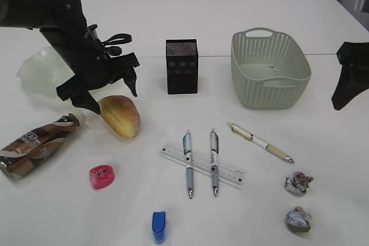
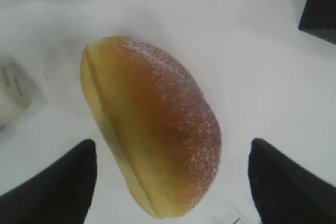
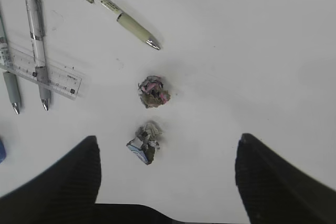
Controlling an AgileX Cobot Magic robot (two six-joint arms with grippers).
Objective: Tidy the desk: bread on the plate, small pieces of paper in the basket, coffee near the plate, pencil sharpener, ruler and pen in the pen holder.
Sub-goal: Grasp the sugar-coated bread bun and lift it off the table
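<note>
Hovering my left gripper (image 1: 109, 93) right over the bread (image 1: 120, 116), jaws spread wide and holding nothing. In the left wrist view the roll (image 2: 152, 129) lies between the 2 black fingertips (image 2: 58, 182), neither one touching it. It's lying on the desk (image 1: 288, 15), split side facing the camera, just beside the cap end of the coffee (image 1: 36, 147), which is lying on its side at the left edge. The green plate (image 1: 40, 70) is behind my arm, partly hidden.

My right gripper (image 1: 349, 82) hangs at the right edge, also wide open and empty. Its wrist view looks down on the 2 paper balls (image 3: 153, 92), one a bit closer to the camera than the other, both apart from the fingers.

The pen holder (image 1: 182, 66) stands upright in the middle, and the basket (image 1: 270, 70) sits to its right. In front of them 2 pens (image 1: 188, 162) lie across the clear ruler (image 1: 228, 172), and a 3rd pen (image 1: 260, 142) lies alone at a slant further right. A pink sharpener (image 1: 102, 177) sits near the bottle, and a small blue thing (image 1: 159, 226) sits at the front edge.
</note>
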